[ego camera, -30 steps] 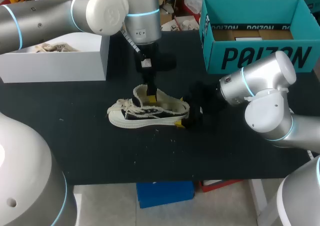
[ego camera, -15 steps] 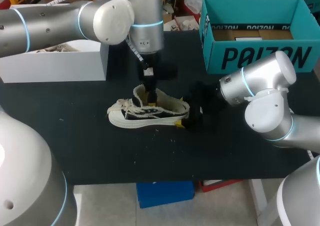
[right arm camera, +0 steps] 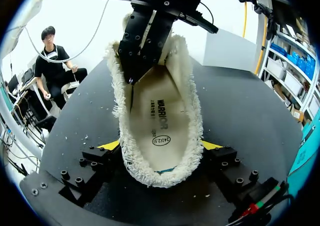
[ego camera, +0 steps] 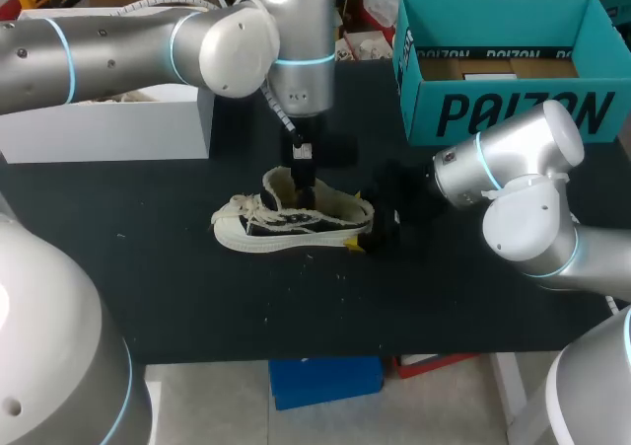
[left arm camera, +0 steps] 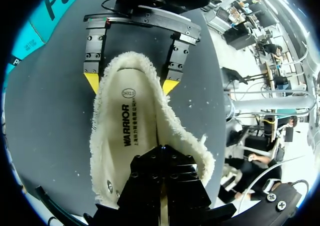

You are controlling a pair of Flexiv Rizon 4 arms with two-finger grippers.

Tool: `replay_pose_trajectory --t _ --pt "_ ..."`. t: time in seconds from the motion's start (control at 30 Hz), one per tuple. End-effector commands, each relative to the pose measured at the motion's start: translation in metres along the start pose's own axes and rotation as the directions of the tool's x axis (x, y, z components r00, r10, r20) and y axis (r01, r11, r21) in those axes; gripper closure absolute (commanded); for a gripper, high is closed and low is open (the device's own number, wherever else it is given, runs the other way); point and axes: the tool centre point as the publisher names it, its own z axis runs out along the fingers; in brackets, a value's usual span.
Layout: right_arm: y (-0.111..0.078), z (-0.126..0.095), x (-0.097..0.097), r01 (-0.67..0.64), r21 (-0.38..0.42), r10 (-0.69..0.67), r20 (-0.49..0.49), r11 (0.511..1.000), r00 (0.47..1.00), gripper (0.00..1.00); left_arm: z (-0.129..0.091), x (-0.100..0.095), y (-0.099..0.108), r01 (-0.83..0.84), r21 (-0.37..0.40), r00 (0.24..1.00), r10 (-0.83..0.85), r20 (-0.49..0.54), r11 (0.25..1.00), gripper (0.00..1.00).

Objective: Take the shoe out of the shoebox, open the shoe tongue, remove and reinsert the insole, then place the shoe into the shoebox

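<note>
Your right pincer (left arm camera: pixel 130 84) grips the shoe (ego camera: pixel 286 226) by its heel; your closed left pincer (right arm camera: pixel 132 78) inside could yank it loose.

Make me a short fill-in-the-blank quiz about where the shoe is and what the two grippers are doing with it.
1. The shoe lies on the black ___, outside the teal shoebox.
2. The right gripper clamps the shoe at its ___.
3. The left gripper reaches into the shoe, down to the ___ lying inside it.
Missing words: table; heel; insole.
</note>
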Motion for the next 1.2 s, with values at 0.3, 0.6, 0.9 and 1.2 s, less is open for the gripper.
replay_pose_trajectory --t 0.3,0.6,0.9,1.2 --pt "0.0 0.0 0.0 -0.001 0.001 0.001 -0.001 1.0 1.0 1.0 0.017 0.0 -0.005 0.013 -0.006 1.0 -0.013 -0.003 1.0 1.0" --pt "0.0 0.0 0.0 -0.001 0.001 0.001 -0.001 1.0 1.0 1.0 0.024 -0.001 -0.003 0.033 -0.006 0.999 -0.033 0.002 0.999 1.0" --pt "0.0 0.0 0.0 -0.001 0.001 0.001 -0.001 1.0 1.0 1.0 0.029 -0.001 0.0 0.044 0.005 0.999 -0.044 0.0 0.999 1.0" --pt "0.0 0.0 0.0 -0.001 0.001 0.001 -0.001 1.0 1.0 1.0 0.03 0.002 -0.004 0.044 0.005 0.999 -0.044 0.013 0.999 0.61"
